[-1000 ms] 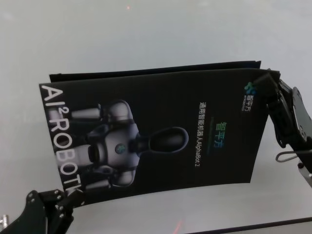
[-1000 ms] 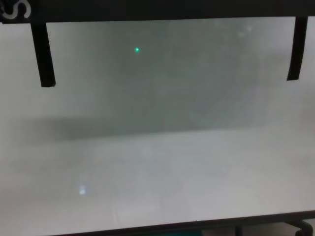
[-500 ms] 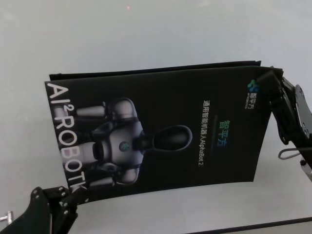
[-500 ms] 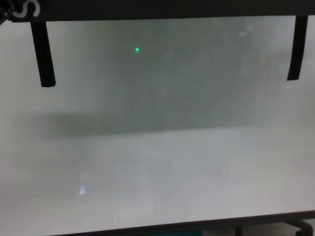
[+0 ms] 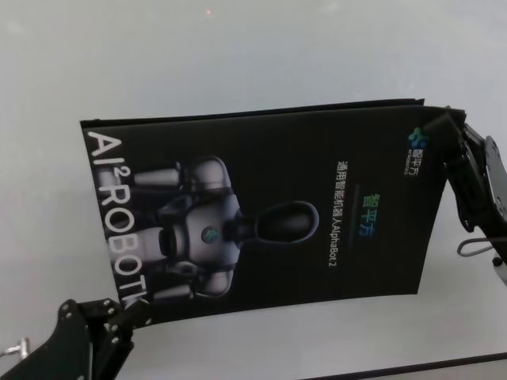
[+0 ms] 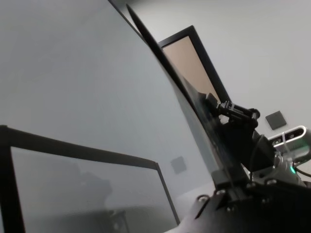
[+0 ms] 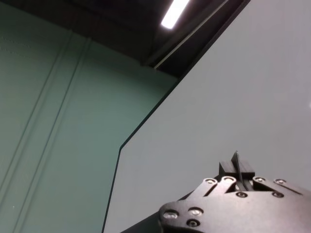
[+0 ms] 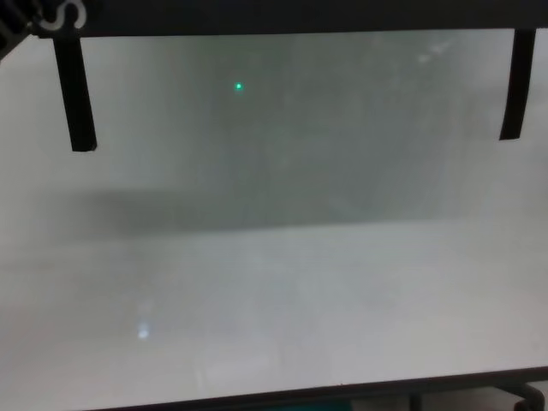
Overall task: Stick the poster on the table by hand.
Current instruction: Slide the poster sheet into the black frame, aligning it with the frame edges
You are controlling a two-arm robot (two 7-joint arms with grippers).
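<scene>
Left claw point(image 5: 131, 317) pinches the poster point(image 5: 269, 226) at its near-left corner; right claw point(image 5: 445, 131) pinches the far-right corner. Both are closed on the sheet, and the wrist views show its thin edge running into each one. We hold the poster in the air between the two arms, print side up to the head camera, bowed slightly, and tilted rather than square to the worktop point(image 5: 238, 55).

From the chest view the poster's bottom edge point(image 8: 274, 17) hangs above the worktop with two black tape strips point(image 8: 74, 94) fixed on the surface and a soft shadow below.

We judge the step as lowering and placing. To do it well we should keep the diagonal tension even so the sheet stays flat, level both corners before descent, and bring it down slowly so the poster meets the surface without folding under. Don't let go until the sheet lies flat; a slack side would likely crease or trap air.
</scene>
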